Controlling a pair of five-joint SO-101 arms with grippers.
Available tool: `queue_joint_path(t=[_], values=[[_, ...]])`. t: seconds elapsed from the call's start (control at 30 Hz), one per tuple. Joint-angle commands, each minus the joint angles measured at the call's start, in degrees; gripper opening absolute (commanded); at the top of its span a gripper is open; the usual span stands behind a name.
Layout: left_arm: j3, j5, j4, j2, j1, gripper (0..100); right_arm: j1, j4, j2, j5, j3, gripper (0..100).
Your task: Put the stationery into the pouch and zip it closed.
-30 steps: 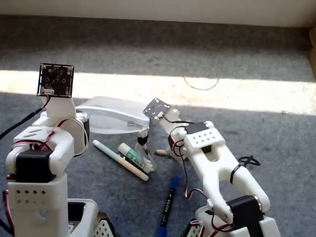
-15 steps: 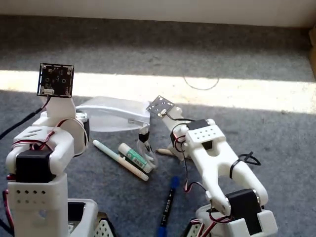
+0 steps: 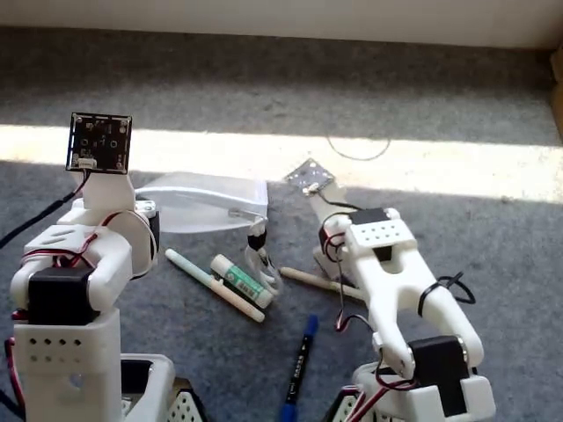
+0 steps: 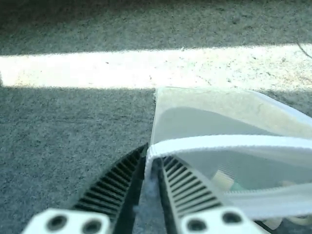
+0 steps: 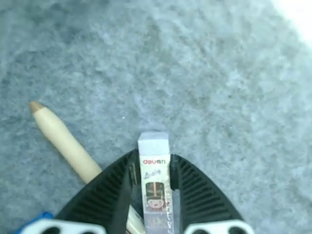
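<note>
Two claws are both clenched, each on a different thing. The left claw (image 4: pixel 150 157) pinches the end of the pouch (image 4: pixel 219 119) right at its white zip band, jaws pressed tight with the fabric between them. The pouch is translucent white and its mouth gapes open. Pale shapes show through its wall, too blurred to name. From above, the pouch (image 3: pixel 207 204) lies on the grey carpet (image 3: pixel 457 79), one end tucked against the left arm's wrist and its far edge touching a bright strip of sunlight (image 3: pixel 440 167).

The right claw (image 5: pixel 153 158) grips a small white eraser (image 5: pixel 154 142) in a printed sleeve, standing upright between the jaws and poking out past their tips. It hangs over bare carpet. Just beside it lies a cream pencil (image 5: pixel 63 139), not touching the eraser. In the high view that same cream pencil (image 3: pixel 308 279) runs under the right arm.

Loose stationery sits on the carpet between the two arms. A white pen with a green tip (image 3: pixel 211 283) and a white-and-green tube (image 3: pixel 239 280) lie side by side, near the pouch's open side. A small clear item (image 3: pixel 258 252) stands next to the tube; its kind I cannot tell. A blue marker (image 3: pixel 300 356) lies well apart from those, closer to the arm bases. A thin wire loop (image 3: pixel 356 149) rests in the sunlit strip.
</note>
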Motion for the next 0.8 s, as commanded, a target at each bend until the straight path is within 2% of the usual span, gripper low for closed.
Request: queue_joint_path(t=[0.0,0.43,0.6,0.77], values=[[-0.66,0.44,-0.26,0.13,-0.75,1,2.42,1.45,-4.97,-3.78,-3.65,4.4],[-0.66,0.44,-0.26,0.13,-0.75,1,2.33,1.63,-5.05,-4.04,-3.21,5.2],[-0.66,0.44,-0.26,0.13,-1.19,1,0.40,1.80,-4.18,-3.96,-3.21,11.6],[-0.66,0.44,-0.26,0.13,-2.51,1,-0.66,4.53,-0.31,-3.78,-3.74,11.6]])
